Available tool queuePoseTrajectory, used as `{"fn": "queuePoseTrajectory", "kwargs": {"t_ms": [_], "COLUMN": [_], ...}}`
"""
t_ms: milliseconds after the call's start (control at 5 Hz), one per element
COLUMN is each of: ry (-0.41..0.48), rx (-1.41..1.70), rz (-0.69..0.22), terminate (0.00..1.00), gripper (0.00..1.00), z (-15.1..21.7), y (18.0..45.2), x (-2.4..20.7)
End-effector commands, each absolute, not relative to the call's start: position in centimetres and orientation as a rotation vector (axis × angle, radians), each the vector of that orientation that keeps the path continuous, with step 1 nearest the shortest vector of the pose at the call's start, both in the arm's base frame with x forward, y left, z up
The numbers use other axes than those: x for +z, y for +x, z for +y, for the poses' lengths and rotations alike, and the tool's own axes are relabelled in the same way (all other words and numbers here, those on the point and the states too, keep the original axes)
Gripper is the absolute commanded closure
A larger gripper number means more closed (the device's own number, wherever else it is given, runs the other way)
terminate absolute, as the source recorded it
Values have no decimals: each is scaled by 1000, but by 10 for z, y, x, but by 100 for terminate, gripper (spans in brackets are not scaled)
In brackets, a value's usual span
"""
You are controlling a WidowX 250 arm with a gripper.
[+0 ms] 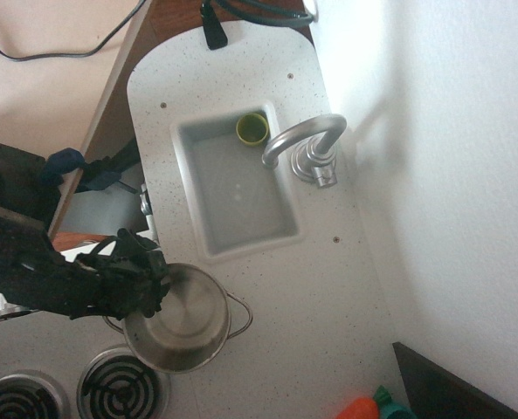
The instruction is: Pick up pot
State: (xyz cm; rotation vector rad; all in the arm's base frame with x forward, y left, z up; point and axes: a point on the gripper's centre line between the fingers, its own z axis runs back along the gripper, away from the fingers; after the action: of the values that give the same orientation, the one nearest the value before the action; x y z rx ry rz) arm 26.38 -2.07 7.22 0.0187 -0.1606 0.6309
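The shiny steel pot [187, 321] stands on the counter beside the front stove burner [119, 389], with a thin wire loop handle [242, 316] on its right side. My black gripper [154, 286] comes in from the left and sits at the pot's upper left rim, partly over the inside. The fingers blend into the dark arm, so I cannot tell whether they are closed on the rim. The pot's left handle partly shows just below the arm.
A grey sink [241, 196] lies behind the pot, with a small yellow-green cup [252, 128] in its far corner and a chrome faucet [307, 144] at its right. A second burner [14, 401] is at the bottom left. An orange toy [359, 408] lies at the bottom right.
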Motion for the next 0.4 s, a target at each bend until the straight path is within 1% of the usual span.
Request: {"fn": "queuePoseTrajectory", "kwargs": {"t_ms": [0,200], "ry": [13,25], "rx": [617,604], "rz": [-185,-173], "terminate": [0,0], "gripper": [0,0], "z": [-23,-26], "y": [268,269], "x": [74,70]}}
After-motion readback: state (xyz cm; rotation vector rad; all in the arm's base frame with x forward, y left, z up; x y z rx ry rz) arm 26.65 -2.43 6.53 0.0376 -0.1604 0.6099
